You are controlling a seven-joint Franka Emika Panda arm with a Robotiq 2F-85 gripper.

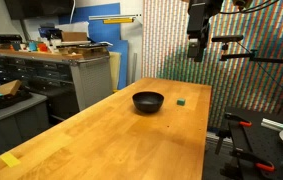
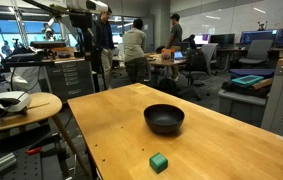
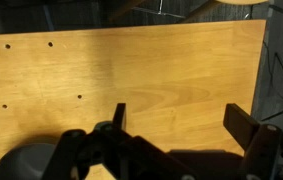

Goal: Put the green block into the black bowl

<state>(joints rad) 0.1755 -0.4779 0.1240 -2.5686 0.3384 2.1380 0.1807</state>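
As I judge it, nothing of the job is done yet. The wooden table spreads wide beneath me. On it sits the black bowl, with nothing showing inside it. The green block lies just beside the bowl on bare wood, clear of the rim.

My gripper hangs high over the table's near side, well apart from both. In the wrist view my fingers are spread wide with only wood between them, so I am holding nothing. The bowl's dark curve sits in the lower left corner of that view. The whole job is left: come down on the block, close on it, carry it over the rim and let go.

The tabletop is pale and smooth, made of joined planks. The room around it looks like a working lab. A tall patterned screen stands behind the table, and a grey drawer cabinet is piled with clutter. In an exterior view, people stand among desks and a round side table is close by. A strip of yellow tape marks the near corner, and a few small dark holes dot the wood.
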